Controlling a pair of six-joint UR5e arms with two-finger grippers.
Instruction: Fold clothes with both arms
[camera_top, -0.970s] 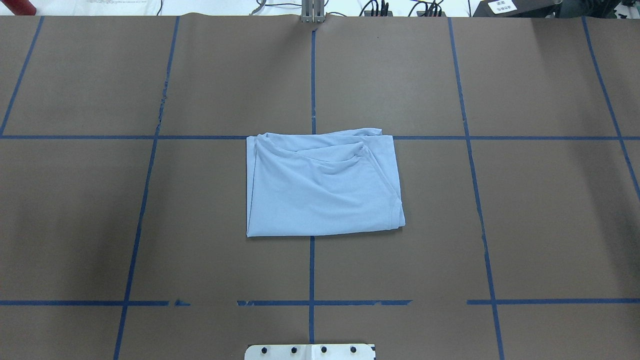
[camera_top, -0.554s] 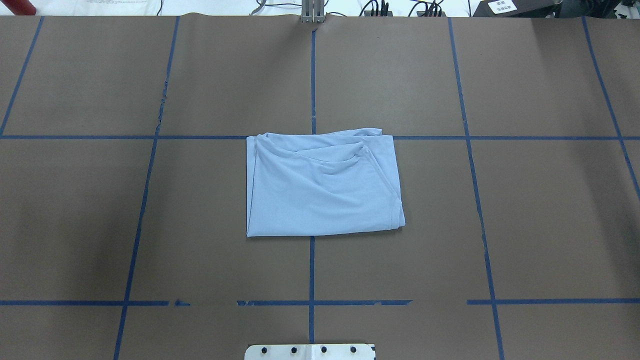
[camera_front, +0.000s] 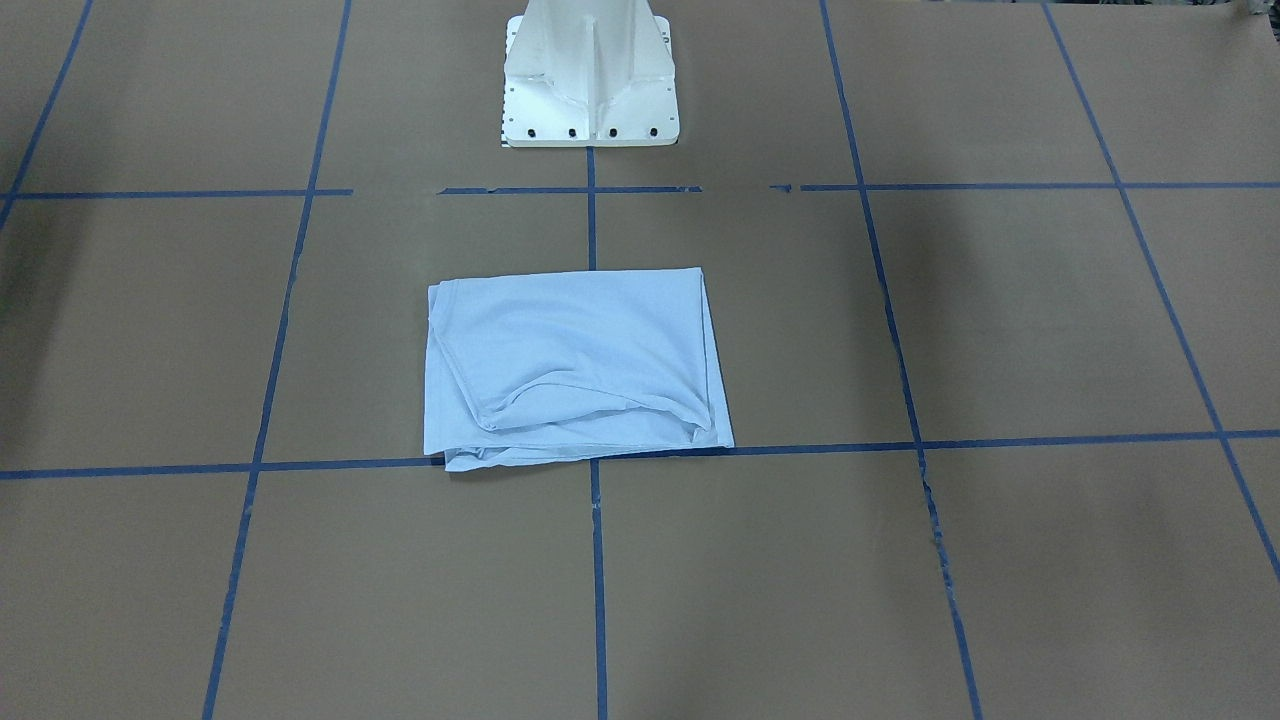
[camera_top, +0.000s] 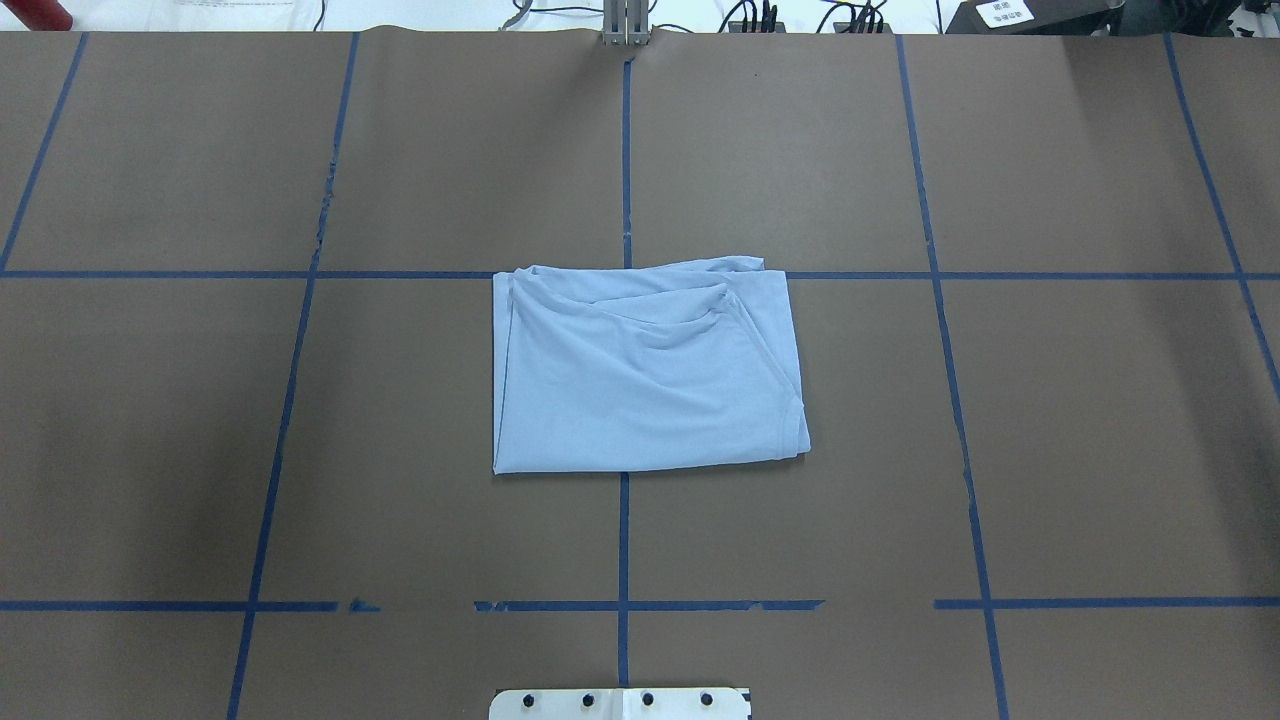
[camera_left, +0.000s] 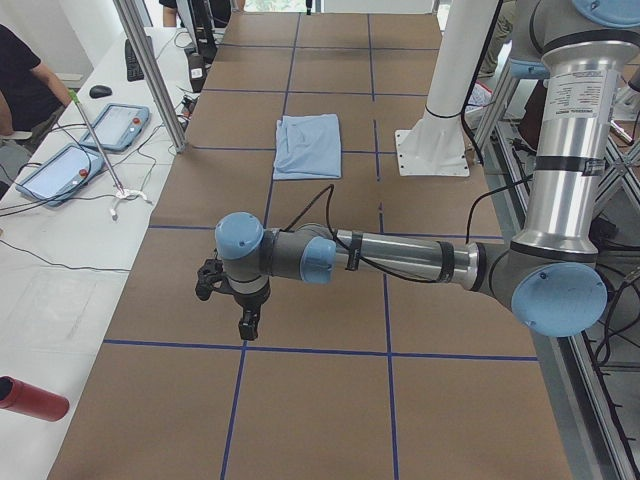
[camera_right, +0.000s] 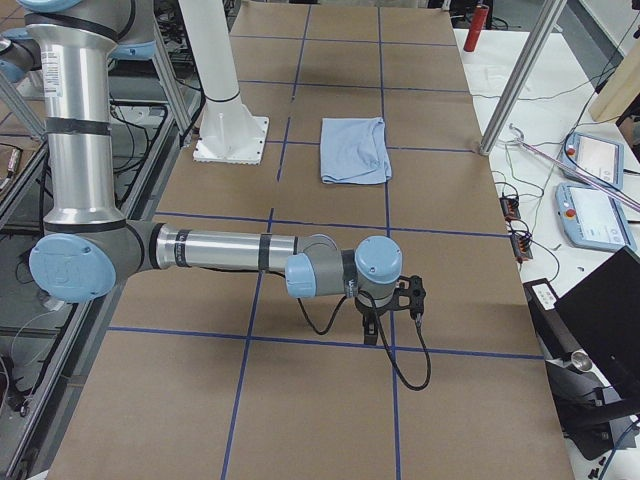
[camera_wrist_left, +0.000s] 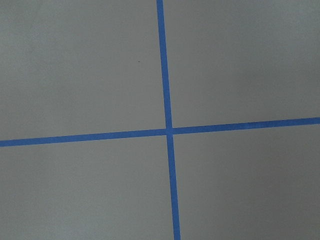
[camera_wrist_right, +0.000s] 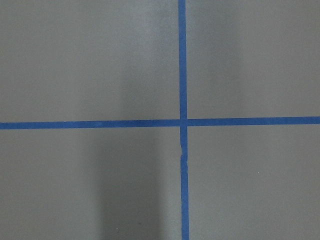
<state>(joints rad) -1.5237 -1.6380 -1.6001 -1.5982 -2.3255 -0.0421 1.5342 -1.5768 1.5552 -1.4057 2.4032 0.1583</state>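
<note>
T-shirt (camera_top: 645, 370) looks folded; we leave it alone, left tool (camera_left: 246, 326) and right tool (camera_right: 370, 330) well apart; we cannot tell their opening.

No legible text anywhere.

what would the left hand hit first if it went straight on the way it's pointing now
The left hand points down, so it would most likely meet the brown paper-covered table first, near a blue tape crossing. The folded T-shirt lies well away from that line.
</note>
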